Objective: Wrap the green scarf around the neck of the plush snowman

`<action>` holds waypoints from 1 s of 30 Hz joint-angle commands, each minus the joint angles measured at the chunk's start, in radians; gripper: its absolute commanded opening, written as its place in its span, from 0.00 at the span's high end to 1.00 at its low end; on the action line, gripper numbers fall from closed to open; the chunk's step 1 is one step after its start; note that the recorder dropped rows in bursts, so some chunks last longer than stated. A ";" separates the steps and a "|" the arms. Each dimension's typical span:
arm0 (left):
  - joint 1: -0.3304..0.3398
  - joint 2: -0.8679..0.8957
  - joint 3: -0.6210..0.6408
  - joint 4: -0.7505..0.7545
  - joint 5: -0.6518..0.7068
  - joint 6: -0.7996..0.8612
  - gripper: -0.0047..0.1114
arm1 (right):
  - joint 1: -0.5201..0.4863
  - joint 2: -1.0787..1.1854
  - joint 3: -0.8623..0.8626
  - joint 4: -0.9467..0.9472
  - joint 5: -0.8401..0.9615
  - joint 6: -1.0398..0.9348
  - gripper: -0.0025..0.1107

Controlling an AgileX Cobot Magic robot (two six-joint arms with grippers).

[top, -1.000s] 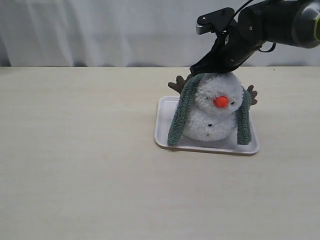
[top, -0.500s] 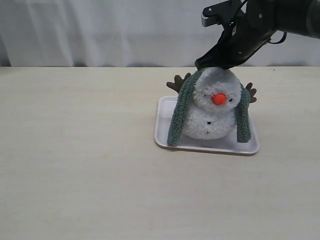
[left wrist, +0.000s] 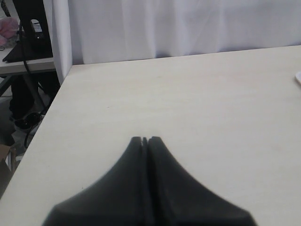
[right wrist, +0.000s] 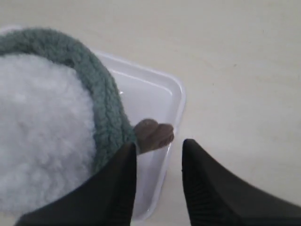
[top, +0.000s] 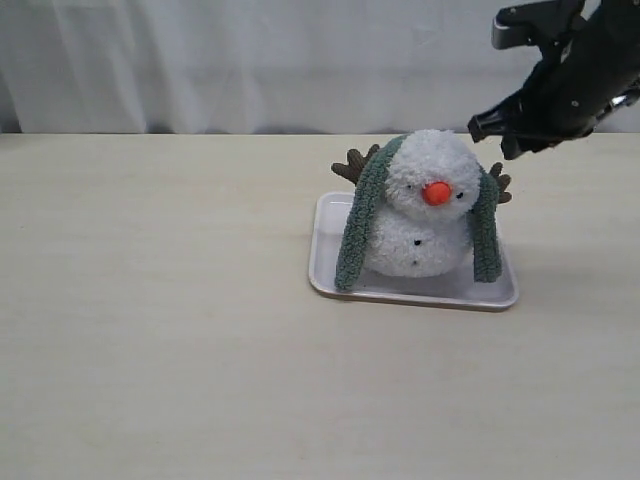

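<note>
My right hand hangs in the air above and to the right of the plush snowman, apart from it. Its two dark fingers are spread, with nothing between them. My left hand sits well away over bare desk, its fingers pressed together and holding nothing.

The snowman stands upright in a pale tray on the desk. The green scarf runs behind the white head, and one end hangs straight down each side to the tray. The ends are neither crossed nor tucked in front. The scarf looks to ride high on the back of the head rather than down in the snowman's neck.

Risks, as I judge them:
- Being only draped, the scarf could slide off over the head if one end gets pulled harder than the other.
- A brown branch arm sticks out just beyond my spread fingers. Reaching down for the nearer end could snag it and tip the light toy.
- The fuzzy knit may cling to my fingers and drag when I let go.
- A push from the side could shift the tray.
</note>
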 commanded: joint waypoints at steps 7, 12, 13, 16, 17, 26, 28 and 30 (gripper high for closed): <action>-0.001 -0.003 0.004 -0.001 -0.010 -0.002 0.96 | -0.068 -0.024 0.299 0.269 -0.204 -0.188 0.62; -0.001 -0.003 0.004 -0.001 -0.010 -0.002 0.96 | -0.067 -0.024 0.393 0.545 -0.298 -0.418 0.62; -0.001 -0.003 0.004 -0.001 -0.010 -0.002 0.96 | -0.067 -0.024 0.413 0.545 -0.369 -0.409 0.62; -0.001 -0.003 0.004 -0.001 -0.010 -0.002 0.96 | -0.067 -0.024 0.445 0.545 -0.466 -0.402 0.62; -0.001 -0.003 0.004 -0.001 -0.010 -0.002 0.96 | -0.067 -0.024 0.444 0.545 -0.462 -0.402 0.62; -0.001 -0.003 0.004 -0.001 -0.010 -0.002 0.96 | -0.067 0.015 0.449 0.545 -0.428 -0.422 0.89; -0.001 -0.003 0.004 -0.001 -0.010 -0.002 0.96 | -0.067 0.015 0.453 0.545 -0.417 -0.422 0.94; -0.001 -0.003 0.004 -0.001 -0.010 -0.002 0.96 | -0.067 0.011 0.453 0.545 -0.381 -0.428 0.94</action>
